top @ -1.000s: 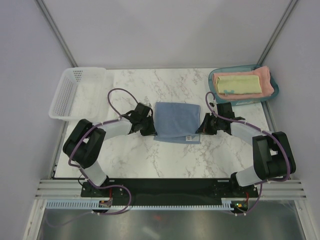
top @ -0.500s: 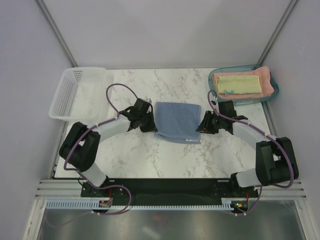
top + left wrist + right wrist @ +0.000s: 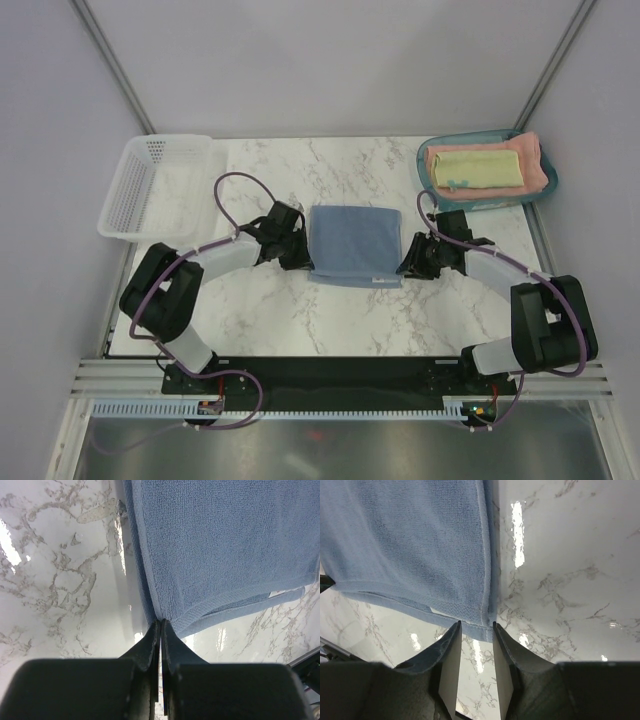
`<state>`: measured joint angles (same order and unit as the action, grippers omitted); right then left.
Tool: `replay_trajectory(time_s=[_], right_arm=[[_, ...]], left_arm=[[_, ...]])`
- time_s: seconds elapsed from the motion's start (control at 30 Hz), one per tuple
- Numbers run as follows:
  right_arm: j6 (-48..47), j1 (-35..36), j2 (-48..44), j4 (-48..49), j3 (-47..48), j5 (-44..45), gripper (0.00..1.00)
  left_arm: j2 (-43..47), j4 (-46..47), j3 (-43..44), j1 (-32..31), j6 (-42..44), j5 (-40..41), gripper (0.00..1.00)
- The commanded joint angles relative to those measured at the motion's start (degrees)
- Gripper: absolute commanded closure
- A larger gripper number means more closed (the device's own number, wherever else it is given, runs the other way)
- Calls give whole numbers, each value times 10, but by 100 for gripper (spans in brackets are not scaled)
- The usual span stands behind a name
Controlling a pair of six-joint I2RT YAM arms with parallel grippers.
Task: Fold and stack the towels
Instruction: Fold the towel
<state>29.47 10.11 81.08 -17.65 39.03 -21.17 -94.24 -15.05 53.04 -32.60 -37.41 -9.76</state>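
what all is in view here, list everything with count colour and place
grey-blue towel: 1, grey-blue, folded flat at the table's centre, between the arms
pink towel: 1, salmon pink, folded in the tray
yellow towel: 1, pale yellow, folded on top of the pink towel
tray: 1, teal, far right corner of the table
basket: 1, white mesh, far left corner
table: 1, white marble, under everything
left arm: 1, black and grey, jaws shut on the grey-blue towel's near-left corner
right arm: 1, black and grey, jaws open at the towel's near-right corner
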Motion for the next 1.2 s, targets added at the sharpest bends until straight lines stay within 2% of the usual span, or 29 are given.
replay_trajectory(time_s=[0.0,0.37,0.8,1.17], right_arm=[[16,-2,8,17,-6,18,63],[21,0,32,48,-5,16,65],[25,0,25,52,-5,22,74],[42,3,24,51,-10,20,72]], left_arm=[[-8,13,2,-2,19,-16,98],[-18,13,4,-2,15,-17,78],[-30,15,10,-2,13,-18,75],[-17,21,12,-5,-4,-32,73]])
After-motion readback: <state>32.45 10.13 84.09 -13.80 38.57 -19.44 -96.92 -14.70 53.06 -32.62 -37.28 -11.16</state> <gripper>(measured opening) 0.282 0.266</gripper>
